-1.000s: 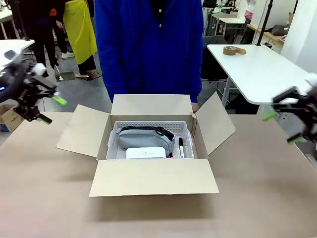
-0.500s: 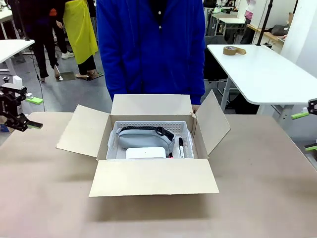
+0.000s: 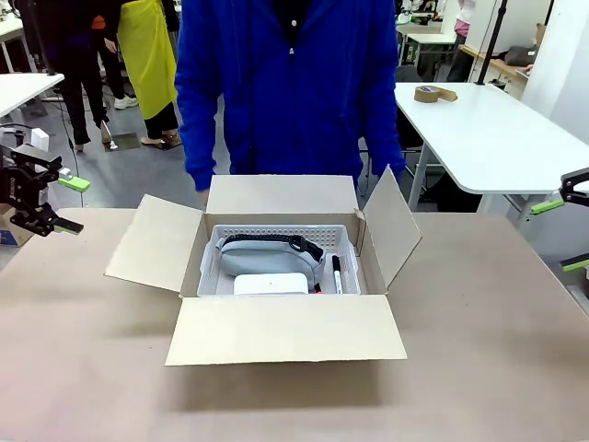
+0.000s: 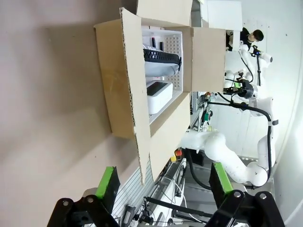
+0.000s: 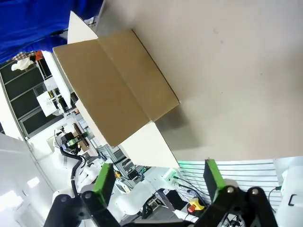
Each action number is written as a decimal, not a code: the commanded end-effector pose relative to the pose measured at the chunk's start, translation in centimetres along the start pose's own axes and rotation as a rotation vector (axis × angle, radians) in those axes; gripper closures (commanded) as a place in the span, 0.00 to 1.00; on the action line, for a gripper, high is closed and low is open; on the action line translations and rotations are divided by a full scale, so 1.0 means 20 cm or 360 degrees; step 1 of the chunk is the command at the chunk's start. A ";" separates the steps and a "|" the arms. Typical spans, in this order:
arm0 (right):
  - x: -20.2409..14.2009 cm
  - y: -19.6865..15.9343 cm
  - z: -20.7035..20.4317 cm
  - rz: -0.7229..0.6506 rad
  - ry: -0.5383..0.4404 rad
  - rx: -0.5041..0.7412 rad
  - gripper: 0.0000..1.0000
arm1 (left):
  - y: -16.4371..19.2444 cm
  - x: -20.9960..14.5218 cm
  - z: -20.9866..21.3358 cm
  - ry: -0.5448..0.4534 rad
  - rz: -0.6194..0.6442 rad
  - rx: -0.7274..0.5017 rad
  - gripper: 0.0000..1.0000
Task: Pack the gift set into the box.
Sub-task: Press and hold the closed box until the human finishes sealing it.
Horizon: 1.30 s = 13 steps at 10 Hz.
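One box (image 3: 285,331), brown cardboard, four flaps open, centre of brown worktop (image 3: 479,368). Inside it, one gift set (image 3: 276,235): one grey perforated tray (image 3: 209,267) holding one grey pouch (image 3: 267,255) with black strap, one white case (image 3: 271,284) at 6 o'clock of the pouch, and pens (image 3: 336,273) at 3 o'clock, count unclear. Two pincers: left pincer (image 3: 74,205) at 9 o'clock, right pincer (image 3: 563,236) at 3 o'clock, both spread wide, empty, well apart from the box. One person (image 3: 285,83) in blue at 12 o'clock. Beyond, one white table (image 3: 488,138) bearing one tape roll (image 3: 434,93).

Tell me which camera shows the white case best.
Front view: the white case sits centred and level in the tray. Left wrist view shows it sideways, at an angle. Right wrist view: flaps of the box hide it.
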State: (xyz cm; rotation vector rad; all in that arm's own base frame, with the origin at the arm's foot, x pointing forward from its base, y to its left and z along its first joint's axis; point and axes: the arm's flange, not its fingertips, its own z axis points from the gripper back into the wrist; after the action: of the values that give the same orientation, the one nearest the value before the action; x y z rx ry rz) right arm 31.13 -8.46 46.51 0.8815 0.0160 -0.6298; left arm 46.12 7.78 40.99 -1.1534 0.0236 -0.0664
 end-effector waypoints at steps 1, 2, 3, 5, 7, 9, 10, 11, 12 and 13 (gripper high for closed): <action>0.01 -0.02 0.01 0.0021 0.0014 0.0011 0.00 | 0.00 -0.02 0.00 -0.0005 0.0007 0.0009 0.00; 0.01 -0.02 0.01 0.0021 0.0014 0.0011 0.00 | 0.00 -0.02 0.00 -0.0005 0.0007 0.0009 0.00; 0.01 -0.02 0.01 0.0021 0.0014 0.0011 0.00 | 0.00 -0.02 0.00 -0.0005 0.0007 0.0009 0.00; 0.01 -0.02 0.01 0.0021 0.0014 0.0011 0.00 | 0.00 -0.02 0.00 -0.0005 0.0007 0.0009 0.00; 0.01 -0.02 0.01 0.0021 0.0014 0.0011 0.00 | 0.00 -0.02 0.00 -0.0005 0.0007 0.0009 0.00; 0.01 -0.02 0.01 0.0021 0.0014 0.0011 0.00 | 0.00 -0.02 0.00 -0.0005 0.0007 0.0009 0.00; 0.01 -0.02 0.01 0.0021 0.0014 0.0011 0.00 | 0.00 -0.02 0.00 -0.0005 0.0007 0.0009 0.00; 0.01 -0.02 0.01 0.0021 0.0014 0.0011 0.00 | 0.00 -0.02 0.00 -0.0005 0.0007 0.0009 0.00; 0.01 -0.02 0.01 0.0021 0.0014 0.0011 0.00 | 0.00 -0.02 0.00 -0.0005 0.0007 0.0009 0.00; 0.01 -0.02 0.01 0.0021 0.0014 0.0011 0.00 | 0.00 -0.02 0.00 -0.0005 0.0007 0.0009 0.00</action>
State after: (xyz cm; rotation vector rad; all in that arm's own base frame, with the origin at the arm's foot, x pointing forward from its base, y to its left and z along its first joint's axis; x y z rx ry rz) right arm 31.08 -8.58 46.43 0.8827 0.0191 -0.6336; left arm 46.05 7.77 40.85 -1.1547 0.0261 -0.0640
